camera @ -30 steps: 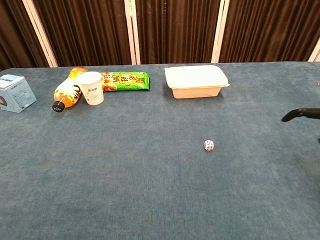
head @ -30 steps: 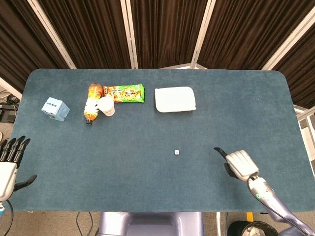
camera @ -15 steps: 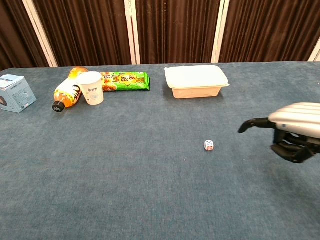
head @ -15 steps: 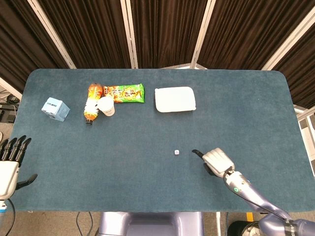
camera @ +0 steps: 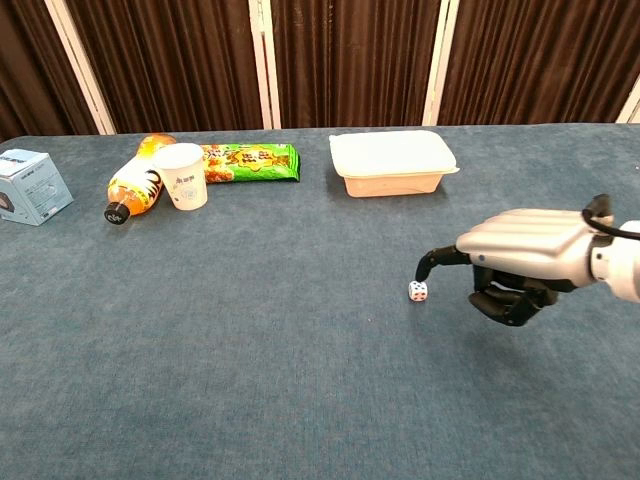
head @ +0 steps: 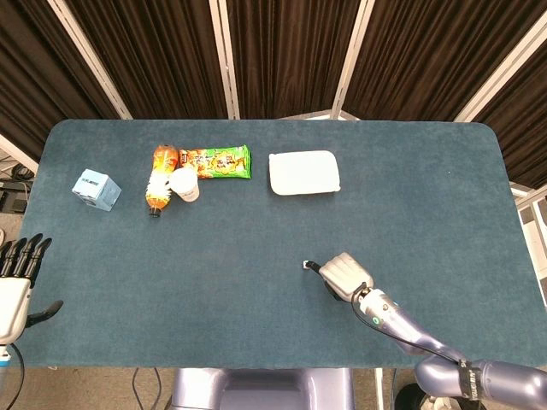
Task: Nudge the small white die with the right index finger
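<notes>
White die (camera: 418,291) sits just under my right hand (camera: 525,262), other fingers curled, index out; next, a gentle leftward push.

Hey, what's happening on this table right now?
The right robot hand is low over the blue table, one finger stretched out and the rest curled under, its tip right at the small white die. Whether it is touching is hard to tell. The left robot hand waits open off the table's left edge. The bottle, cup, snack pack and lidded container sit untouched at the back.
</notes>
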Robot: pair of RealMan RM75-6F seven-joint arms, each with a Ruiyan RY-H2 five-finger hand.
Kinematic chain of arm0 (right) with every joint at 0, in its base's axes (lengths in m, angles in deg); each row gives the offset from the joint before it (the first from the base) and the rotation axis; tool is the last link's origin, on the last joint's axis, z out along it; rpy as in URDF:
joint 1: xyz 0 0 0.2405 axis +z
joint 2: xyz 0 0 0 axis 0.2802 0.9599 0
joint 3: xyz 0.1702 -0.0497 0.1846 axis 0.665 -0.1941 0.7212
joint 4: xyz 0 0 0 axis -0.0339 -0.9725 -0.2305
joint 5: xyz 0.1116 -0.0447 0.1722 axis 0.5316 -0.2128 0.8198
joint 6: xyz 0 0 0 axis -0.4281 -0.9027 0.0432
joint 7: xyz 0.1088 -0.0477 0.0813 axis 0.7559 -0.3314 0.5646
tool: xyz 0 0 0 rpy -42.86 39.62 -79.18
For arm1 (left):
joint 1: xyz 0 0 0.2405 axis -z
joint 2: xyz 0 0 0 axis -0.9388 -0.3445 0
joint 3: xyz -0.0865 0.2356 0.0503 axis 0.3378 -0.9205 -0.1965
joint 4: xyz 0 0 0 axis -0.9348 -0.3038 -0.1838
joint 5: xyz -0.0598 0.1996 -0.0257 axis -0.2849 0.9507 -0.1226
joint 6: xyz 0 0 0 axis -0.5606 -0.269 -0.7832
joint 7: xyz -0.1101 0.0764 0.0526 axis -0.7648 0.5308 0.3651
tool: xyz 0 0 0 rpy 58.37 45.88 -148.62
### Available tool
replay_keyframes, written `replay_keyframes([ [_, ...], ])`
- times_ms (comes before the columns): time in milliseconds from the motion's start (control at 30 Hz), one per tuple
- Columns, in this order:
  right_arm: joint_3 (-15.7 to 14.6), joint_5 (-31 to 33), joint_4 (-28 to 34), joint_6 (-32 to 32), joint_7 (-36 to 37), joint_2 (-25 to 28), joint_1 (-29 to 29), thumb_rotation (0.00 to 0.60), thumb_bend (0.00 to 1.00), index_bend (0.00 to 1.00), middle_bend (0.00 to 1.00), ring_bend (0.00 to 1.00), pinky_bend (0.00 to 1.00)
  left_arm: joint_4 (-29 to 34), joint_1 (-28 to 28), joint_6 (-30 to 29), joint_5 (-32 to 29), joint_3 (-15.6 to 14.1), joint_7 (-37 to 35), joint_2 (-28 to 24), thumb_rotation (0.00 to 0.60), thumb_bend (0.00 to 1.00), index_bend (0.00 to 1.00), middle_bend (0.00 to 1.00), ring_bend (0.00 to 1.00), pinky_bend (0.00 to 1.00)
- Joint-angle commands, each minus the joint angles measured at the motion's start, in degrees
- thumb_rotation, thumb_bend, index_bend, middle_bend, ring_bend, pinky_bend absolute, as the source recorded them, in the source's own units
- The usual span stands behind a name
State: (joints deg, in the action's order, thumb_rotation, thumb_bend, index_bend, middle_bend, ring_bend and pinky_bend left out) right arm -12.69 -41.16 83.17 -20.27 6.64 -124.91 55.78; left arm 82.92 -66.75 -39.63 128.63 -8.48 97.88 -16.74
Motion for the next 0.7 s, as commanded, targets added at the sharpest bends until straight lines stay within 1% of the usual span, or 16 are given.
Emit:
replay_keyframes([
  [33, -0.2, 2.3, -0.7, 0.0, -2.0, -1.2, 1.5, 0.6, 0.67, 0.18, 0.87, 0.82, 1.0, 0.0, 0.0, 0.0, -0.2, 0.0, 0.1, 0.1, 0.6, 0.0, 0.0, 0.0, 0.0, 0.0],
  [433, -2.1, 5.7, -0.8, -1.2, -3.5, -1.6, 3.5, 0.6, 0.67, 0.19, 0.87, 0.82, 1.0, -0.1, 0.4, 0.6, -0.9, 0.0, 0.7, 0.4, 0.6, 0.0, 0.0, 0.0, 0.0, 0.0],
  [700, -3.1, 5.7, 0.2, -2.8, -2.8, -0.5, 3.9, 0.6, 0.67, 0.2, 0.87, 0.82, 1.0, -0.2, 0.5, 0.7, -0.7, -0.3, 1.1, 0.6, 0.6, 0.0, 0.0, 0.0, 0.0, 0.0],
])
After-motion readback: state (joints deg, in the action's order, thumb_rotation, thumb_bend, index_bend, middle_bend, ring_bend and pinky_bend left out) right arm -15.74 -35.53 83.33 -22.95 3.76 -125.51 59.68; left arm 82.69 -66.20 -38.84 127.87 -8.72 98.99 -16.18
